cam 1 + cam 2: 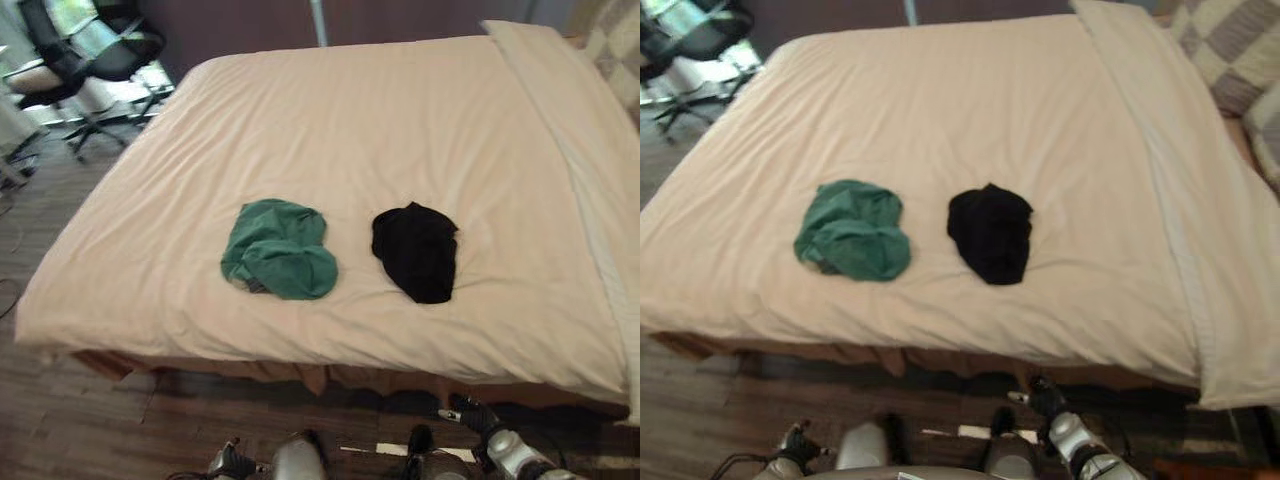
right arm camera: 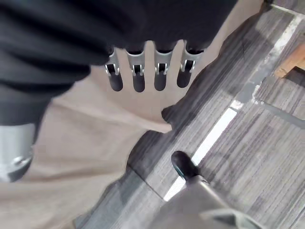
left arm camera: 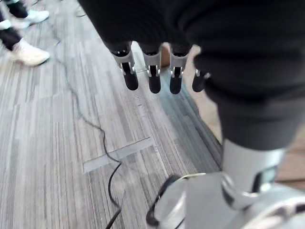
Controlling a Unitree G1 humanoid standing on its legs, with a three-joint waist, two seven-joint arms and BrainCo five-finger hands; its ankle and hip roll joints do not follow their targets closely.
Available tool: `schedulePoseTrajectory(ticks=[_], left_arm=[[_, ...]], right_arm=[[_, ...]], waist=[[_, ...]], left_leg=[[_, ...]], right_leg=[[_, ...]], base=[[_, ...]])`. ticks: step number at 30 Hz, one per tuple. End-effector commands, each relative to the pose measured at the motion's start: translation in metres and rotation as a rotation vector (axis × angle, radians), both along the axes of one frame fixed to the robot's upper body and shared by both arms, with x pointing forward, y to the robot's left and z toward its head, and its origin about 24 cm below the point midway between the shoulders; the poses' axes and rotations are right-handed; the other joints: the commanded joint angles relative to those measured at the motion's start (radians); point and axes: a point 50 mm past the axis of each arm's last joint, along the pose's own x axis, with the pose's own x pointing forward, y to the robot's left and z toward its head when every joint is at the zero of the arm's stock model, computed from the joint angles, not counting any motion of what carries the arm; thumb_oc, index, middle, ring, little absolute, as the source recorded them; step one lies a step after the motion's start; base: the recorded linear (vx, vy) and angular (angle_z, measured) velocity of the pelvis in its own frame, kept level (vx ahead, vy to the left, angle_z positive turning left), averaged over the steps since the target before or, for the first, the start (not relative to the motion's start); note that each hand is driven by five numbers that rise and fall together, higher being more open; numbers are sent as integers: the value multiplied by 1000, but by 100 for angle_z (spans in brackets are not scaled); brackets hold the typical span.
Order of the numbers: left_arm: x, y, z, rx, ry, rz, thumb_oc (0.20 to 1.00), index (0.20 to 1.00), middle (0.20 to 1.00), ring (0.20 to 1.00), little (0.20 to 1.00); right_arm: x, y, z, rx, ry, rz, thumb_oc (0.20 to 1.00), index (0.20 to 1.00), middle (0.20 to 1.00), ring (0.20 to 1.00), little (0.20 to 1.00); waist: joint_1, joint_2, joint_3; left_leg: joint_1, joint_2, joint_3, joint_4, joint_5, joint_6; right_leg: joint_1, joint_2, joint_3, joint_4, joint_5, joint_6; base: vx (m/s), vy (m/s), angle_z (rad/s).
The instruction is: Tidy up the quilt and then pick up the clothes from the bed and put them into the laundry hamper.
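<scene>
Spread flat over the bed [image 1: 300,345], a beige quilt [image 1: 340,130] is seen with an office chair [image 1: 90,50] at the far left corner. Toward the near edge, a crumpled green garment [image 1: 280,250] lies left of a black garment [image 1: 416,250], the two apart. Below the bed's edge, the left hand [image 3: 151,71] and the right hand [image 2: 147,71] are held low with fingers straight, spread and holding nothing.

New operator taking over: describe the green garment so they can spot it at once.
A beige quilt covers the bed. Two crumpled garments lie side by side near its front edge. The green garment is the one on the robot's left; its neighbour is black.
</scene>
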Motion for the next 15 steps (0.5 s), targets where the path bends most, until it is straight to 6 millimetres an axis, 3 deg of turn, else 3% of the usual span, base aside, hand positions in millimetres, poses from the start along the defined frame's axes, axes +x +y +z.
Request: schedulePoseTrajectory(ticks=[1, 2, 3, 5, 7, 8, 9, 11, 14, 15], left_arm=[[40, -19, 8, -28, -102, -114, 1000, 1000, 1000, 1000, 1000], [43, -23, 8, -34, -100, -136, 1000, 1000, 1000, 1000, 1000], [46, -22, 9, -27, -88, -189, 1000, 1000, 1000, 1000, 1000], [50, -22, 11, -18, -96, -213, 1000, 1000, 1000, 1000, 1000], [55, -22, 13, -16, -108, -239, 1000, 1000, 1000, 1000, 1000], [56, -22, 14, -13, -111, -246, 1000, 1000, 1000, 1000, 1000], [56, -22, 14, -13, -111, -246, 1000, 1000, 1000, 1000, 1000], [54, -19, 13, -2, -103, -238, 1000, 1000, 1000, 1000, 1000], [50, -6, 14, 34, -107, -160, 1000, 1000, 1000, 1000, 1000], [23, 20, 12, 61, -73, 49, 1000, 1000, 1000, 1000, 1000]], right_arm=[[-10, -1, -3, 44, 3, -48, 1000, 1000, 1000, 1000, 1000], [-11, 5, -5, 77, 1, -70, 1000, 1000, 1000, 1000, 1000], [-4, 20, -4, 137, -16, -78, 1000, 1000, 1000, 1000, 1000], [1, 29, -2, 164, -34, -63, 1000, 1000, 1000, 1000, 1000], [8, 46, 2, 198, -63, 15, 1000, 1000, 1000, 1000, 1000], [12, 52, 4, 203, -85, 56, 1000, 1000, 1000, 1000, 1000], [12, 52, 4, 203, -85, 57, 1000, 1000, 1000, 1000, 1000], [6, 52, 1, 191, -64, 65, 1000, 1000, 1000, 1000, 1000], [-6, 36, -6, 176, -22, -58, 1000, 1000, 1000, 1000, 1000], [-35, 3, -15, 128, 40, -265, 1000, 1000, 1000, 1000, 1000]], waist=[[-13, -1, -36], [-26, -12, -51], [-38, -35, -51], [-37, -40, -51], [-36, -44, -40], [-44, -42, -30], [-43, -42, -32], [-44, -45, -29], [-31, -54, -34], [-22, -56, -60]], left_leg=[[104, 13, -86, -173, 21, -29], [125, -16, -75, -192, 2, -27], [149, -80, -51, -206, -21, 3], [158, -91, -29, -213, -24, 17], [173, -111, 1, -213, -34, 44], [172, -138, -6, -213, -36, 68], [170, -137, -6, -213, -35, 68], [167, -170, -20, -213, -38, 86], [160, -199, -29, -213, -38, 95], [176, -200, -9, -213, -49, 94]], right_leg=[[88, -229, 55, -168, 70, 220], [81, -254, 64, -160, 97, 232], [43, -294, 84, -123, 167, 237], [20, -293, 88, -105, 169, 229], [-5, -243, 78, -37, 130, 205], [-20, -145, 117, 10, 62, 181], [-23, -145, 117, 9, 63, 181], [-6, -56, 138, 19, 7, 155], [22, -57, 111, -34, 13, 143], [69, -68, 114, -121, 41, 158]], base=[[127, 615, -28], [102, 747, -18], [57, 518, -12], [-3, 371, -19], [-24, 403, -49], [-32, 283, -63], [-43, 270, -47], [-35, 140, 3], [-8, 37, 37], [53, -20, 26]])
